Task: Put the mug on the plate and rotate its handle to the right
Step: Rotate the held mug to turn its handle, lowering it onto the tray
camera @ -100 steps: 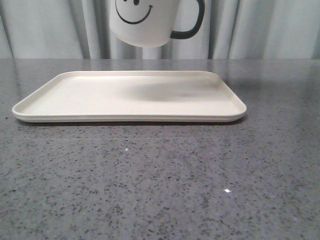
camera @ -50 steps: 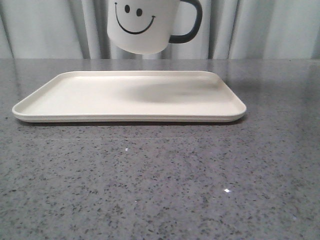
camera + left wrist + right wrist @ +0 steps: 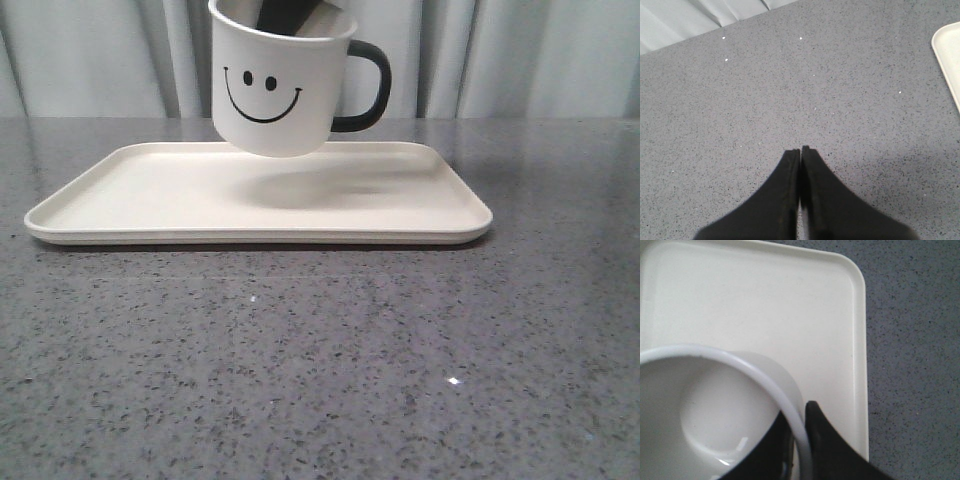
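Below your mug (image 3: 280, 85) the plate (image 3: 150, 185) lies bare. Open table (image 3: 320, 370) surrounds it; only curtains (image 3: 540, 55) stand behind.

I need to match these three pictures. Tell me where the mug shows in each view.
Front view: the mug hangs top centre above the plate, smiley toward the camera.
Left wrist view: no mug; only a plate corner.
Right wrist view: its rim and inside fill the lower left, gripped by the right hand.
Shared landmark: the plate.

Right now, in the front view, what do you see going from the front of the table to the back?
Bare grey table → cream plate → smiley mug, held above the plate by the right gripper → curtain behind.
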Tool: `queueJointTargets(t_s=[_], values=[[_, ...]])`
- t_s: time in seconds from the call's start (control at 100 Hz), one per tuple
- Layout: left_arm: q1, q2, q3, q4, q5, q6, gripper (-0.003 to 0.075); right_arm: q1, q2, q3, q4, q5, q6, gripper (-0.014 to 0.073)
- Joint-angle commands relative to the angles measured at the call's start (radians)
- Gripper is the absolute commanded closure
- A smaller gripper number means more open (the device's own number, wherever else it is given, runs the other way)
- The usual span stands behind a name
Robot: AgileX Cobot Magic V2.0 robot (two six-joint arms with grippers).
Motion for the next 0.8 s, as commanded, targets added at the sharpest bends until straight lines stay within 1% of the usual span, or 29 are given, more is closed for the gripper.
queueJointTargets(t_s=[0.0,0.24,0.58,0.79], values=[[0.002,-0.005,-0.021,0.02,-0.043,-0.008,0.074,-0.002,-0.062,-0.024,0.024,0.077,-0.003,0.071],[0.002,-0.005,-0.021,0.02,-0.043,-0.008,0.074,-0.002,-0.062,0.063,0.024,0.076,-0.003,0.071],[0.002,-0.005,-0.021,0.016,-0.043,-0.008,0.074,-0.002,-0.062,0.063,0.033,0.076,-0.003,0.071],[0.002,-0.005,-0.021,0.005,-0.043,-0.008,0.074,0.001,-0.061,0.063,0.043,0.076,-0.03,0.071]])
